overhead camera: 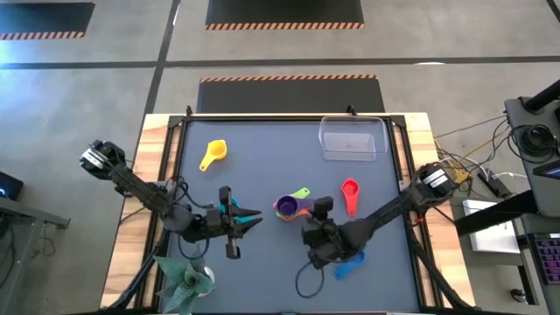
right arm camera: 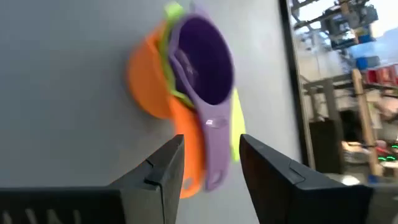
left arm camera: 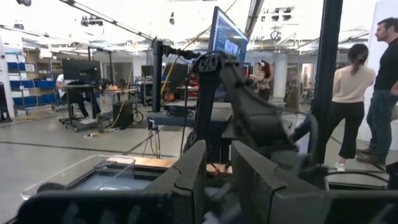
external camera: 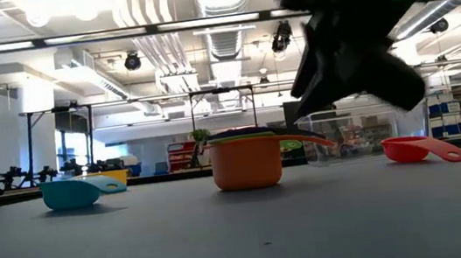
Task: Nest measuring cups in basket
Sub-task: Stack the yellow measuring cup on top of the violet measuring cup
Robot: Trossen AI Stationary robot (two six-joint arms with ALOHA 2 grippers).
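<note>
The orange, green and purple measuring cups (overhead camera: 291, 206) sit nested on the mat, the orange one (external camera: 247, 166) at the bottom. My right gripper (right arm camera: 211, 140) is open just above them. Its fingers stand on either side of the handles (right arm camera: 210, 163) without plainly touching them. My left gripper (overhead camera: 252, 219) is nearly closed, raised over the teal cup (overhead camera: 227, 206), which rests on the table (external camera: 74, 193). The yellow cup (overhead camera: 213, 155), red cup (overhead camera: 350, 194) and blue cup (overhead camera: 351, 263) lie singly on the mat. The clear basket (overhead camera: 353, 139) stands at the far right.
The grey mat (overhead camera: 262, 175) has wooden strips along its left and right sides. A teal-green object (overhead camera: 185, 284) lies at the near left edge by the left arm. People stand in the room beyond the table (left arm camera: 350, 93). Open mat lies between the yellow cup and the basket.
</note>
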